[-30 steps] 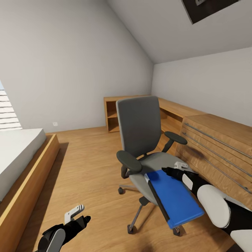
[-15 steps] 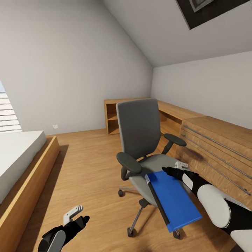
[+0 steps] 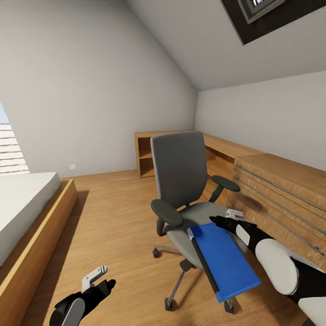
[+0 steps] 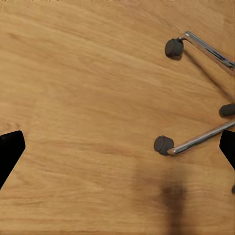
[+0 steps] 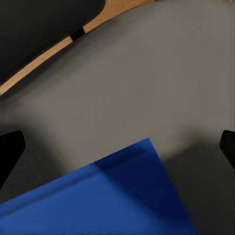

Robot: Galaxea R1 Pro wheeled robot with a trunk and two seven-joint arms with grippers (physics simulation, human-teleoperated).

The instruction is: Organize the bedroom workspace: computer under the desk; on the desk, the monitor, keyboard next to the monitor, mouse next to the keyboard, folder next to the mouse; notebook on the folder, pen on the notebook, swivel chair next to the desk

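Observation:
A grey swivel chair (image 3: 179, 170) stands on the wooden floor in the middle of the head view. A blue folder (image 3: 226, 260) with a black spine lies tilted on its seat (image 3: 201, 213) and overhangs the front edge. My right gripper (image 3: 224, 218) is at the folder's far corner, open, one finger on either side. In the right wrist view the folder (image 5: 98, 205) sits low over the grey seat (image 5: 147, 88), between the spread fingers of the right gripper (image 5: 117, 147). My left gripper (image 3: 103, 278) hangs open over bare floor, near the chair's casters (image 4: 164, 144).
A long wooden unit with metal rails (image 3: 280, 190) runs along the right wall, close behind the chair. An open shelf (image 3: 147, 154) stands at the back. A bed on a wooden frame (image 3: 27, 203) is at the left. Floor lies between bed and chair.
The whole view has shifted, so the chair and room sit a little lower in the picture. Both arms keep their pose, and nothing was taken hold of or let go.

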